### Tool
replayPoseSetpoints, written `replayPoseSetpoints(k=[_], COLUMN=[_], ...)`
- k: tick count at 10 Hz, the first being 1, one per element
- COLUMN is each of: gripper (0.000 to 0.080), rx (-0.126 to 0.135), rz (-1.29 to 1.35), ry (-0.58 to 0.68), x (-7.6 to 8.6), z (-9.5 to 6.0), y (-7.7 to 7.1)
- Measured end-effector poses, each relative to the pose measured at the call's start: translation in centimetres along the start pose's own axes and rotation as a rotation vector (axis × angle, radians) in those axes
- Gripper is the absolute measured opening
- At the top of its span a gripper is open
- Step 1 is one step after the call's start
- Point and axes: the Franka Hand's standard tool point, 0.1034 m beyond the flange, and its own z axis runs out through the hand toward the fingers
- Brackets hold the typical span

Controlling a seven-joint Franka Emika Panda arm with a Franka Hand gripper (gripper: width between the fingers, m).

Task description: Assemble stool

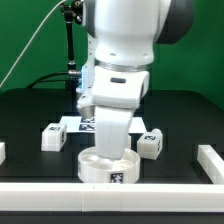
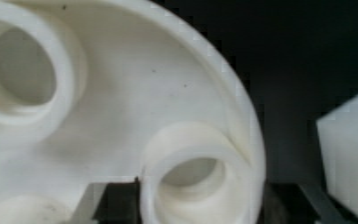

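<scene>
Seat [image 1: 97, 170] | on black table [image 1: 185, 120], green wall [image 1: 30, 40] behind | gripper [image 2: 194, 205] low over it, spread or pinching: cannot tell

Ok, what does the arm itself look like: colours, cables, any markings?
The arm is glossy white with rounded shells and a dark grey joint up top. Its lower block is boxier and also white. No markings show. A thin pale cable runs behind it toward a black post; whether it belongs to the arm is unclear.
</scene>
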Motion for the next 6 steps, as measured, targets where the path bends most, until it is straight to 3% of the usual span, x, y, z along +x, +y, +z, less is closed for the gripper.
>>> replayPoseSetpoints(k=[3, 6], gripper=[0.032, 0.032], rx=[-0.009, -0.013], rz=[0.015, 0.014], ry=[0.005, 0.007], x=[3.1, 3.2], z=[-0.1, -0.1], y=[0.0, 0.0])
